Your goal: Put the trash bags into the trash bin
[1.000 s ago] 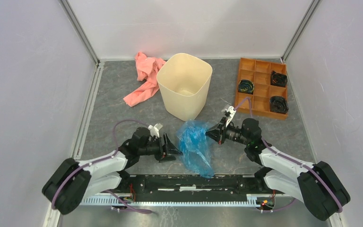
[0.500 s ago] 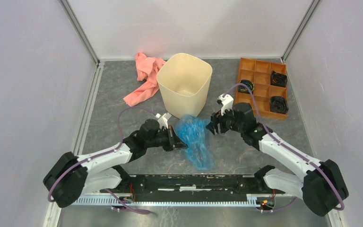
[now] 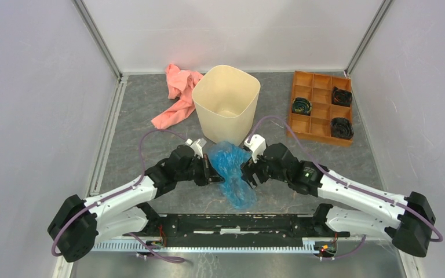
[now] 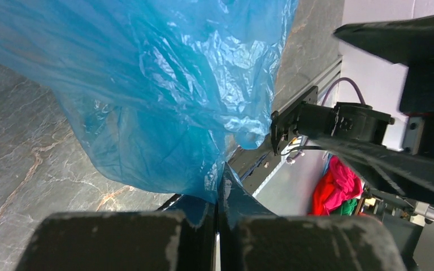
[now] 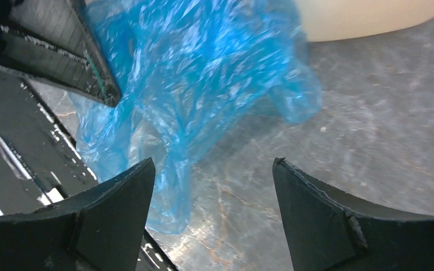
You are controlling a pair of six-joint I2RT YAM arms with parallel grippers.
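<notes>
The crinkly blue trash bag [image 3: 230, 171] hangs bunched between my two grippers, just in front of the cream trash bin [image 3: 220, 128], its lower end trailing on the grey table. My left gripper [image 3: 213, 172] is shut on the bag's left edge. In the left wrist view the bag [image 4: 147, 84] spills out from between the closed fingers of the left gripper [image 4: 219, 182]. My right gripper [image 3: 247, 174] stands open at the bag's right side. In the right wrist view the bag [image 5: 192, 73] lies ahead of the right gripper [image 5: 213, 164], with its lower end and bare table between the open fingers, and the bin [image 5: 373, 17] is at the top right.
A pink cloth [image 3: 177, 95] lies left of the bin. An orange compartment tray [image 3: 317, 82] with black coiled items sits at the back right. White walls enclose the table on three sides. The black base rail [image 3: 232, 223] runs along the near edge.
My left gripper has closed on the bag's left edge. The right gripper has let go, opened, lifted away and come back beside the bag. The bag has shifted slightly towards the bin.
</notes>
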